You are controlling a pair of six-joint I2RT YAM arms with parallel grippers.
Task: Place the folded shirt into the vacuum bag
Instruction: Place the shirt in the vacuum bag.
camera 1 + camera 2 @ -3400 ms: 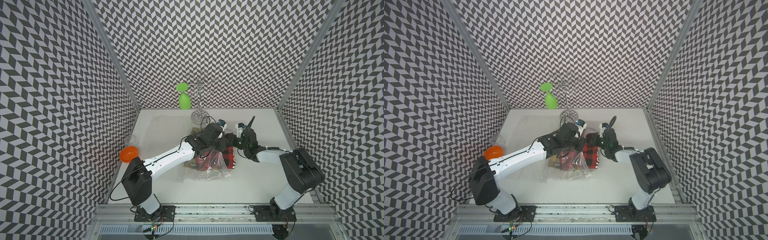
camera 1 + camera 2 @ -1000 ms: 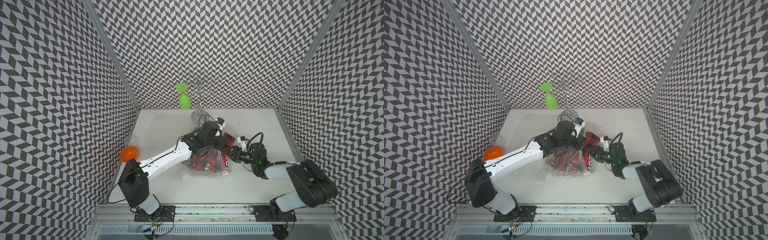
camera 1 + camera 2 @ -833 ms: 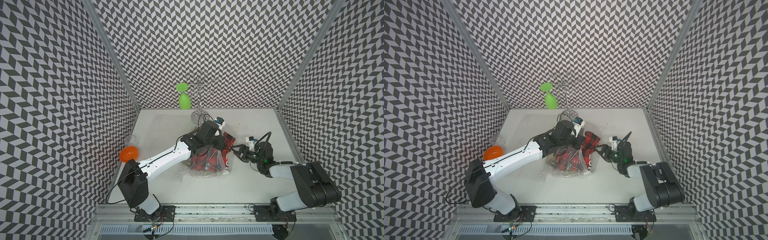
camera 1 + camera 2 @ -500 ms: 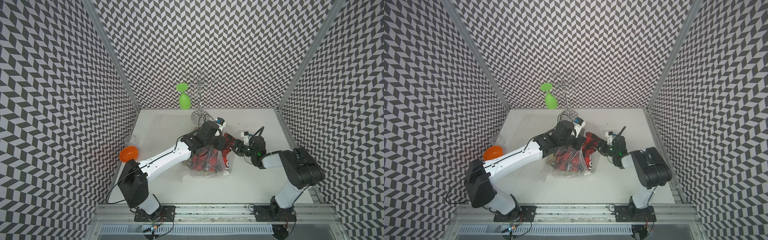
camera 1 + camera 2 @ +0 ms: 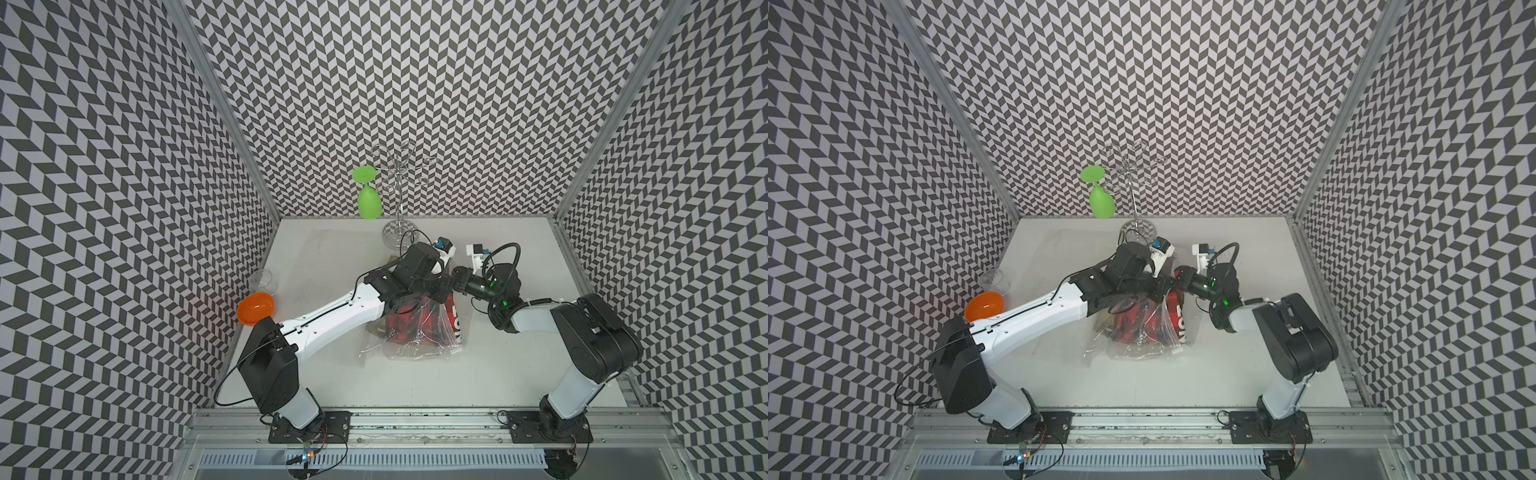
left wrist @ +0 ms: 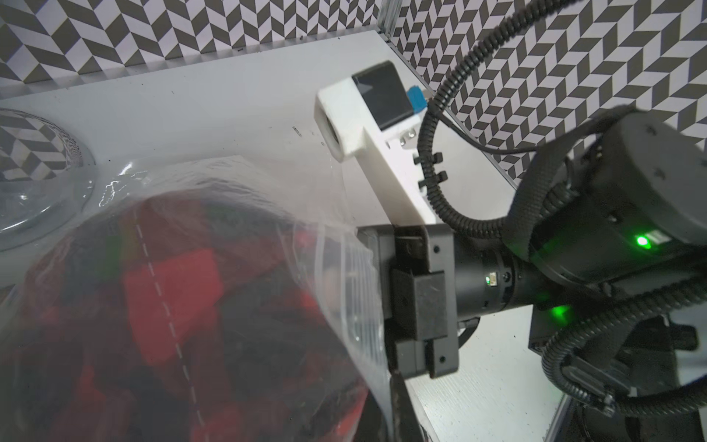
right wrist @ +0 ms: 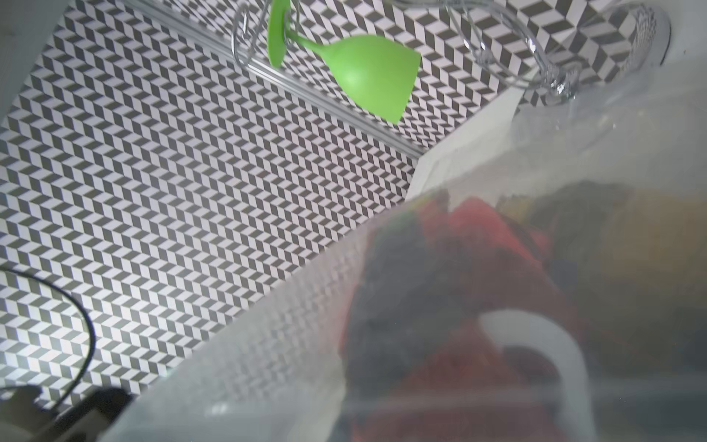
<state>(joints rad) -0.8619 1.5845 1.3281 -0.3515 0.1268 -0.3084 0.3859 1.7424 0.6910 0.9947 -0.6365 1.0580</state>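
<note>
In both top views, the left gripper is pinching the vacuum bag by its top edge mid-table, shirt inside, the glass rack standing close behind. In the left wrist view, plastic is veiling the fingers of the right gripper; their state cannot be told.

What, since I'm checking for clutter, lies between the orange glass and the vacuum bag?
The left arm's white link spans the stretch from the orange glass to the vacuum bag. Nothing else shows there, in both top views.
</note>
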